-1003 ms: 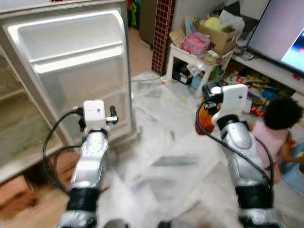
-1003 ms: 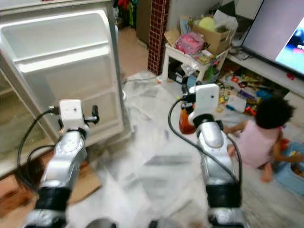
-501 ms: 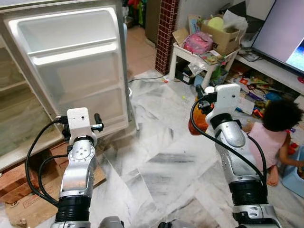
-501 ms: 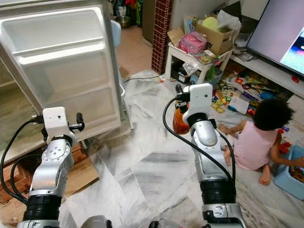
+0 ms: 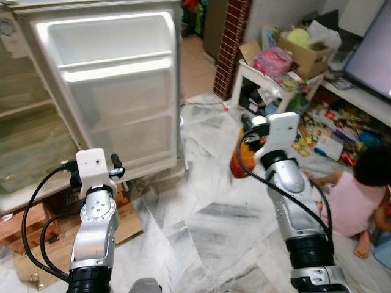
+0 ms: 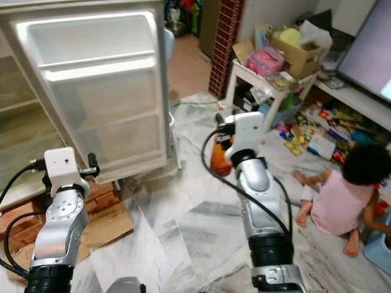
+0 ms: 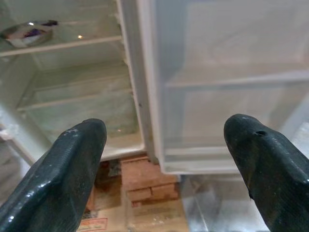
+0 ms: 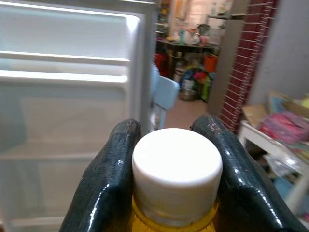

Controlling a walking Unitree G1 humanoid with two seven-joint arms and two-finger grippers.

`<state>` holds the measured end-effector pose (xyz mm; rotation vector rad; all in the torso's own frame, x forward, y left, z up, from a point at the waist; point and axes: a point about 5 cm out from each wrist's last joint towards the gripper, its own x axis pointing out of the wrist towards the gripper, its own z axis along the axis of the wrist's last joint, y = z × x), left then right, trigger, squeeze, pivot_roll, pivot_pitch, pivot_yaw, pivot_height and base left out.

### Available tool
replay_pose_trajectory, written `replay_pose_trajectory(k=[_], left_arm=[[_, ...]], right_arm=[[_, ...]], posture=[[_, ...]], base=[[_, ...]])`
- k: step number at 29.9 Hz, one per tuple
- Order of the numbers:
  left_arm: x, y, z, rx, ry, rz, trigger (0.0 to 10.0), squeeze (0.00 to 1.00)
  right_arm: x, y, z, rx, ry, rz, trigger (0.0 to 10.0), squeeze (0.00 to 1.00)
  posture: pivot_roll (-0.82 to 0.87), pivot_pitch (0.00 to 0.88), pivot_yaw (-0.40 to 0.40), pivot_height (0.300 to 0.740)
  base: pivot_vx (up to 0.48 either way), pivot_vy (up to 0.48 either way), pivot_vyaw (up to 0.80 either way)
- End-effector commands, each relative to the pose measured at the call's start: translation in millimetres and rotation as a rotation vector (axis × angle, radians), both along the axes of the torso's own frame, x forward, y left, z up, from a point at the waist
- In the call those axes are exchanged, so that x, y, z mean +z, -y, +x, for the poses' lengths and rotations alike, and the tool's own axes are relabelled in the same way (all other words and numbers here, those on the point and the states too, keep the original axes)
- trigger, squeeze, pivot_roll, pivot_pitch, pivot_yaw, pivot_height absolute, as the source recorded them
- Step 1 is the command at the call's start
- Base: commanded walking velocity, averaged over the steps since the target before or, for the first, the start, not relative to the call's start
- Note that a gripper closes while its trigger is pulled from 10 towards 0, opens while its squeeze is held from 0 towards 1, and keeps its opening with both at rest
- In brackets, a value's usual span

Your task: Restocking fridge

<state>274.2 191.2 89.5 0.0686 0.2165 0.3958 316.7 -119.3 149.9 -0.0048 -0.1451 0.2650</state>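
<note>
The white fridge stands open at the left, its door [image 5: 116,91] swung out with bare door shelves and its inner shelves [image 7: 72,92] showing. My right gripper [image 8: 174,169] is shut on an orange bottle [image 5: 239,160] with a white cap [image 8: 176,162], held at mid-height right of the door. My left gripper [image 7: 164,159] is open and holds nothing, its fingers [image 7: 63,169] wide apart and pointing at the fridge's lower part. A foil-covered dish [image 7: 26,33] lies on an upper inner shelf.
Bricks [image 7: 145,183] and flattened cardboard [image 5: 122,223] lie under the fridge. A person in pink [image 5: 360,195] sits on the marble floor at the right among scattered toys. A white table [image 5: 269,79] with boxes stands behind, beside a brick pillar [image 5: 235,43].
The camera has swung left, so the fridge now sits more centrally. My right gripper still carries the bottle; my left arm stays raised toward the fridge.
</note>
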Motion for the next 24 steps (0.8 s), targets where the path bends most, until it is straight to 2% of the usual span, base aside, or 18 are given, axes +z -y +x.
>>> replay_pose_trajectory(k=[1,6,11,18,24], left_arm=[[3.2,4.1,1.9,-0.013,0.017,0.008,10.0,0.0],[4.0,2.4,4.5,-0.018,0.026,0.017,10.0,0.0],[7.5,0.9,7.2,-0.014,0.04,0.018,10.0,0.0],[4.0,9.1,5.5,-0.026,0.023,0.018,10.0,0.0],[3.4,13.0,6.2,-0.022,0.018,0.001,10.0,0.0]], right_arm=[[19.0,0.2,4.2,0.005,0.078,-0.008,10.0,0.0],[20.0,-2.3,7.2,0.008,0.079,-0.003,10.0,0.0],[21.6,-4.9,6.9,0.019,0.083,0.015,10.0,0.0],[22.1,-8.6,7.4,0.035,0.085,0.021,10.0,0.0],[22.1,-9.2,8.3,0.039,0.085,0.025,10.0,0.0]], posture=[[0.05,0.005,-0.083,0.74],[0.05,0.028,-0.078,0.74],[0.05,0.025,-0.073,0.74],[0.05,0.027,-0.072,0.74],[0.05,0.032,-0.07,0.74]], base=[[0.352,0.322,0.8],[0.353,0.322,0.77],[0.4,0.266,0.0],[0.464,0.0,0.0],[0.329,-0.316,0.0]])
